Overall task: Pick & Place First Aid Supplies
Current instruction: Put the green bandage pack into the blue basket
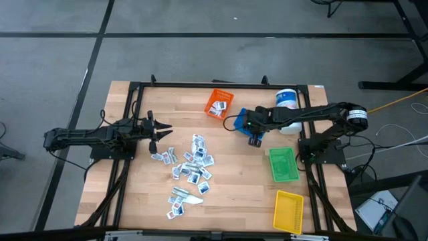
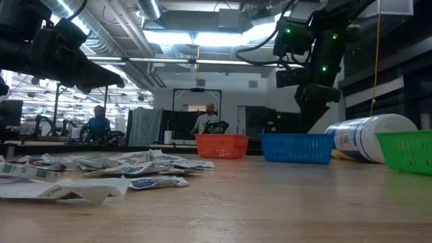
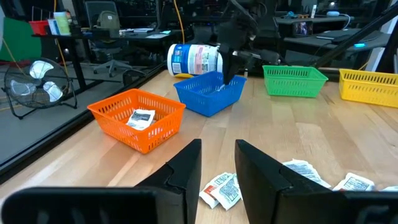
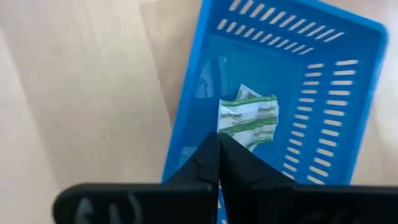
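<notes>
The first aid packets [image 1: 190, 166] lie in a loose heap on the bare middle of the bench, spreading toward its near edge. They are small, flat, white paper sachets with blue, grey and red print, crinkled and overlapping. One green-striped packet [image 4: 247, 119] hangs from my right gripper's fingertips over the blue bin [image 4: 323, 93], and several others sit in the orange bin [image 3: 138, 117].

My right gripper [image 1: 255, 140] hangs above the blue bin near the bench's far edge, its two dark fingers pressed together and holding the green-striped packet. My left gripper [image 1: 158, 132] hovers by the left edge of the heap, fingers spread with a clear gap and nothing between them.

What could go wrong, as I judge it: the packets are thin and slippery and lie across one another, so my left fingers could pinch two at once or skid off and scatter the pile. The light plastic bins have slotted lattice walls; a fingertip could catch a slot and drag the bin. The white canister [image 1: 287, 100] lies on its side at the far edge, close behind my right arm; being round, it could roll if I nudge it. The green bin [image 1: 283, 164] and yellow bin [image 1: 289, 209] stand along the bench's right edge. The bench [image 1: 241, 181] is smooth, pale wood planking.
</notes>
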Action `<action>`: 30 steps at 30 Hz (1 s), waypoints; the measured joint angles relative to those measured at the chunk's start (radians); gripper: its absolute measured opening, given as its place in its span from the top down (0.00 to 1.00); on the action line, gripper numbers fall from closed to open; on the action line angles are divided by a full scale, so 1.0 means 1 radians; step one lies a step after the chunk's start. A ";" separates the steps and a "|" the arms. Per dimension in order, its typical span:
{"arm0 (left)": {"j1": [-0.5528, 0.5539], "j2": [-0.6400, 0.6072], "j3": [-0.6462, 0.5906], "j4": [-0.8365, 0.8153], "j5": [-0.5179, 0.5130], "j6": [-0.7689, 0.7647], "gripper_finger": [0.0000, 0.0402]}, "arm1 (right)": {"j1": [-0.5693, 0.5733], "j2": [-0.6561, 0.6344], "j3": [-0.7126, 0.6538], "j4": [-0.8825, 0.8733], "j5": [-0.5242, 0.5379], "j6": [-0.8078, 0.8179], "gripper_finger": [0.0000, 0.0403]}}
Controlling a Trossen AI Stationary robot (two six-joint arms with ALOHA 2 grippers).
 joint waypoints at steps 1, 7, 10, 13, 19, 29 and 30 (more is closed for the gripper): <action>0.000 0.000 0.000 0.000 0.000 0.000 0.77 | 0.000 0.000 0.002 0.003 -0.002 0.000 0.99; 0.000 0.000 0.000 0.000 0.000 0.000 0.77 | 0.000 0.000 0.003 0.040 -0.006 0.000 0.93; 0.000 0.000 0.000 0.000 0.000 0.000 0.77 | 0.000 0.000 0.003 0.058 -0.019 0.017 0.88; 0.000 0.000 0.000 0.000 0.000 0.000 0.77 | 0.000 0.000 0.004 0.075 -0.020 0.043 0.81; 0.000 0.000 0.000 0.000 0.000 0.000 0.77 | 0.000 0.000 0.004 0.112 -0.020 0.058 0.70; 0.000 0.000 0.000 0.000 0.000 0.000 0.77 | 0.006 0.000 0.004 0.252 -0.149 0.099 0.65; 0.000 0.000 0.000 0.000 0.000 0.000 0.77 | 0.012 0.000 0.004 0.274 -0.161 0.101 0.65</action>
